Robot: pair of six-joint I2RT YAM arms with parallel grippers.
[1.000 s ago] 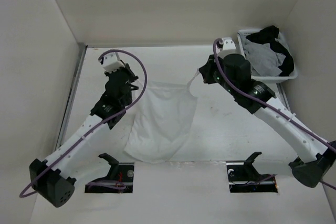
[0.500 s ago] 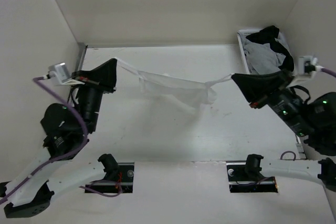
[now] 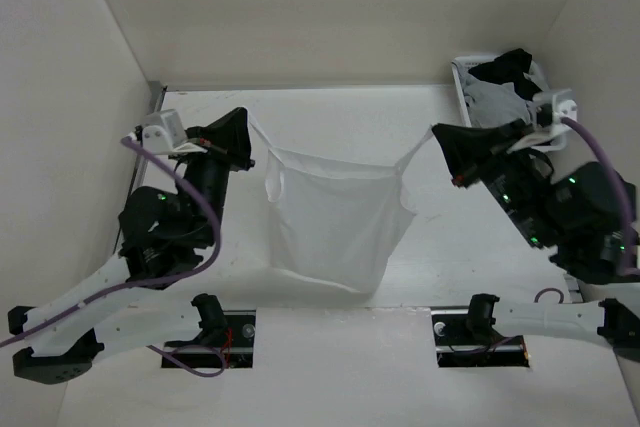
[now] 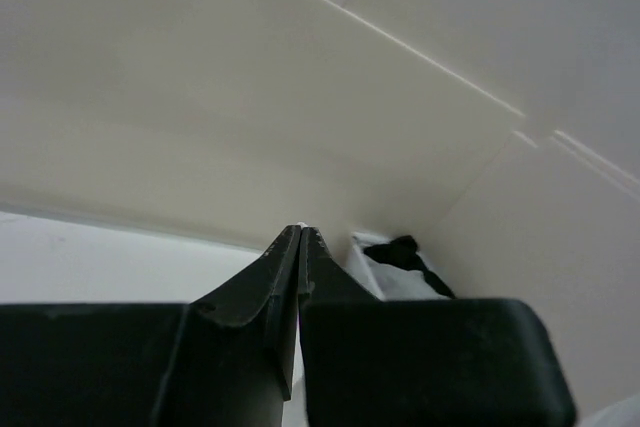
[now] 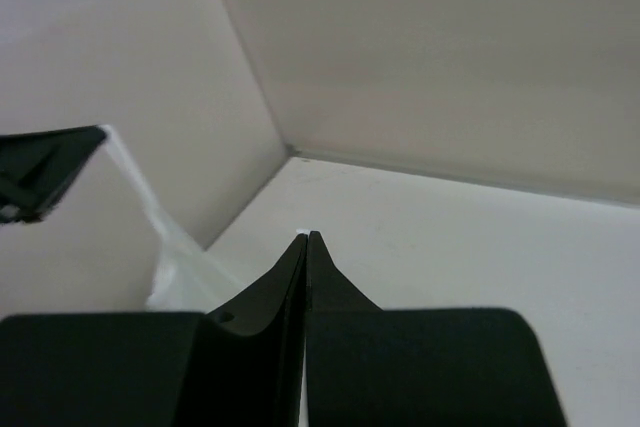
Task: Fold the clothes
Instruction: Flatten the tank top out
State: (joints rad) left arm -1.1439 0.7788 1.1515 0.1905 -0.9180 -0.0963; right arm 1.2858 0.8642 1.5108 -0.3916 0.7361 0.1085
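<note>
The white tabletop [image 3: 450, 247] carries a white basket [image 3: 459, 75] in its far right corner, with a grey garment [image 3: 488, 102] and a black garment [image 3: 505, 67] heaped inside. A white top [image 3: 335, 217] hangs over the middle. Whether its hem touches the surface cannot be told.

The white top [image 3: 335, 222], hung by its straps between the left gripper [image 3: 243, 125] and right gripper [image 3: 437, 135], curtains the mid-tabletop [image 3: 330, 112], leaving passage behind it toward the back wall [image 3: 330, 17] and along the near edge, while the left wall [image 3: 70, 97], the right wall [image 3: 600, 27] and the far-right corner basket [image 3: 458, 73] of garments [image 3: 508, 67] hem both arms.
</note>
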